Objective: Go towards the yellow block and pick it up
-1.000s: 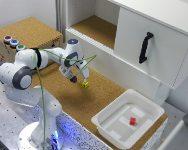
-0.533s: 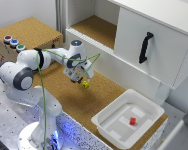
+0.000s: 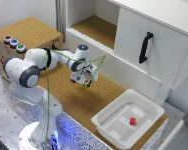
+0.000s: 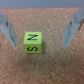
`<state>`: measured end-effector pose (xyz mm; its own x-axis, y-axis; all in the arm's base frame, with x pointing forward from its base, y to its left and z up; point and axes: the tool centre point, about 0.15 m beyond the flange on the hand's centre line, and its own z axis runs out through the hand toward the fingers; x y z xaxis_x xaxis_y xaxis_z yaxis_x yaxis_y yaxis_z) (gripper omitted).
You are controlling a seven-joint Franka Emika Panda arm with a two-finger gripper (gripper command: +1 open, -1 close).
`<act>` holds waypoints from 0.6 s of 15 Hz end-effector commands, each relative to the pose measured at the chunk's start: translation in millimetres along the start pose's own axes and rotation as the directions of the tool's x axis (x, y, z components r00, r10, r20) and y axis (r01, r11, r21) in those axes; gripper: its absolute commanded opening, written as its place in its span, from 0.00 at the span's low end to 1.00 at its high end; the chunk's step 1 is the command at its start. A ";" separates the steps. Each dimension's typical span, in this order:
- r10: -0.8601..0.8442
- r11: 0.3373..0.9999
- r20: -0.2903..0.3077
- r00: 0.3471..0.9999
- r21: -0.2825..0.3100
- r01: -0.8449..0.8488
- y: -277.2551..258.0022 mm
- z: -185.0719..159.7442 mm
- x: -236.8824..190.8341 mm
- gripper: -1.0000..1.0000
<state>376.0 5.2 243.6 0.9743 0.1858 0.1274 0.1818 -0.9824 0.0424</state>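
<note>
Lowered since the earlier frame toward the cork table [image 3: 69, 95], jaws open, straddling small yellow lettered cube [image 4: 33, 42]; best centred over it, off the left-hand finger, before closing.

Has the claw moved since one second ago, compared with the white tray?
Yes. In the exterior view the claw has come down toward the cork surface and sits low over the yellow block, while the white tray has stayed in place.
</note>
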 end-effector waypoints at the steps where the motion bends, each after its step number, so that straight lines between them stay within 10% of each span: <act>1: -0.020 0.996 0.041 0.999 -0.084 0.023 -6.9 31.7 27.3 1.00; 9: -0.049 0.995 0.068 0.996 -0.084 0.055 -12.7 45.8 39.0 1.00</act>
<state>393.9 13.8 216.0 0.9667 0.2191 0.1321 0.2145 -0.9755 0.0479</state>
